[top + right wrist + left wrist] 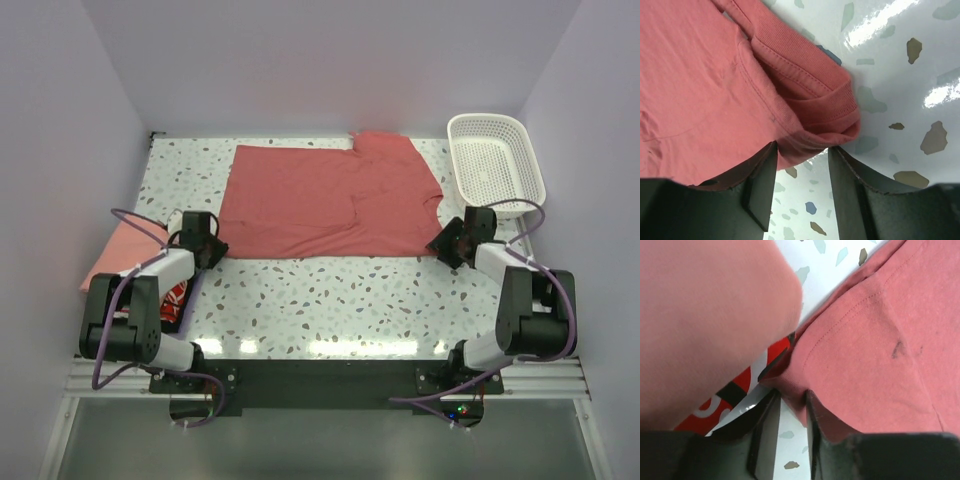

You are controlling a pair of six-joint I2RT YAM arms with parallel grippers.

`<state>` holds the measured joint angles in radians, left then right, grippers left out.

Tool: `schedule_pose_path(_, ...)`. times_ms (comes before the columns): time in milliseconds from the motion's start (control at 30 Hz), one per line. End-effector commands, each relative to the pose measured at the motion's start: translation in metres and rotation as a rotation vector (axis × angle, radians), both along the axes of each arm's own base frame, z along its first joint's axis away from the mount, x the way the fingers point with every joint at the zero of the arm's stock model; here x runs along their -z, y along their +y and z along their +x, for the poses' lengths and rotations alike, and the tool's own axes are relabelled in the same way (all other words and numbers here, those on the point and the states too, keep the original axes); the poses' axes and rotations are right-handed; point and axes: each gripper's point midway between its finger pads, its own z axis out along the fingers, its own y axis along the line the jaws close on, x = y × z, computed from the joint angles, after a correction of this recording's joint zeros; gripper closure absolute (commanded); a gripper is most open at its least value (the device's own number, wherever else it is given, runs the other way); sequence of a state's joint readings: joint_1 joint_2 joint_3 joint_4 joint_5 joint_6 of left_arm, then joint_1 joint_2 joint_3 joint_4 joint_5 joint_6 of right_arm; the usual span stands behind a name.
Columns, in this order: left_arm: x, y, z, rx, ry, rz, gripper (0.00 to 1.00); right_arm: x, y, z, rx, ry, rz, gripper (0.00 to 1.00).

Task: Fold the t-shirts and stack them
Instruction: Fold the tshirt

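Folded pink shirt [112,258] overhangs the table's [330,295] left edge, lying on a red-and-white printed item [176,296]. Left gripper [792,399] has narrowed jaws at the near-left corner of the red t-shirt [320,205], which is spread along the far edge; whether it pinches, I cannot tell. Right gripper [802,150] is released, straddling the near-right corner. White basket [530,175] sits in the far right corner.

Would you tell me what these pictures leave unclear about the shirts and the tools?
Top view: the left arm covers most of the folded pile; its count is hidden.
Left wrist view: the pink shirt is blurred, too near the lens.
Left wrist view: whether the left tool pinches the brick-red t-shirt is unclear; cloth crosses its tips.
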<state>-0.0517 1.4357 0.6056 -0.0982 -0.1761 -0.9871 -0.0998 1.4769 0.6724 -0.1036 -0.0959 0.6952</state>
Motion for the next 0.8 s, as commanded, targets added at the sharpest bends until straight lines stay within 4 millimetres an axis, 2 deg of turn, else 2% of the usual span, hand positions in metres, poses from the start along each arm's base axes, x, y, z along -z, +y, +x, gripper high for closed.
schedule_pose_path(0,0.011,0.011,-0.001,-0.027,0.039,0.042,0.7,-0.008,-0.009,0.018,0.029,-0.046,-0.026,0.52)
schedule_pose_path(33,0.011,0.011,0.0,-0.027,0.041,0.042,0.71,-0.009,-0.009,0.019,0.029,-0.048,-0.026,0.55)
schedule_pose_path(67,0.014,0.011,-0.001,-0.027,0.052,0.045,0.74,-0.007,-0.011,0.019,0.031,-0.043,-0.036,0.64)
schedule_pose_path(133,0.013,0.011,0.001,-0.023,0.057,0.045,0.85,-0.008,-0.012,0.02,0.035,-0.03,-0.043,0.77)
schedule_pose_path(167,0.011,0.011,0.003,-0.023,0.054,0.047,0.9,-0.005,-0.013,0.016,0.035,-0.005,-0.05,0.9)
schedule_pose_path(200,0.011,0.011,0.003,-0.024,0.059,0.049,1.0,-0.009,-0.015,0.019,0.035,-0.006,-0.057,0.96)
schedule_pose_path(233,0.01,0.012,0.001,-0.024,0.071,0.051,1.0,-0.009,-0.016,0.017,0.038,0.003,-0.063,0.99)
schedule_pose_path(400,-0.003,0.021,-0.001,-0.046,0.099,0.104,1.0,-0.024,-0.026,0.002,0.063,0.042,-0.102,1.0)
schedule_pose_path(567,-0.005,0.027,-0.021,-0.069,0.167,0.138,1.0,-0.038,-0.034,-0.023,0.1,0.089,-0.105,1.0)
schedule_pose_path(767,-0.012,0.025,-0.043,-0.08,0.148,0.129,1.0,-0.045,-0.043,-0.053,0.147,0.138,-0.103,1.0)
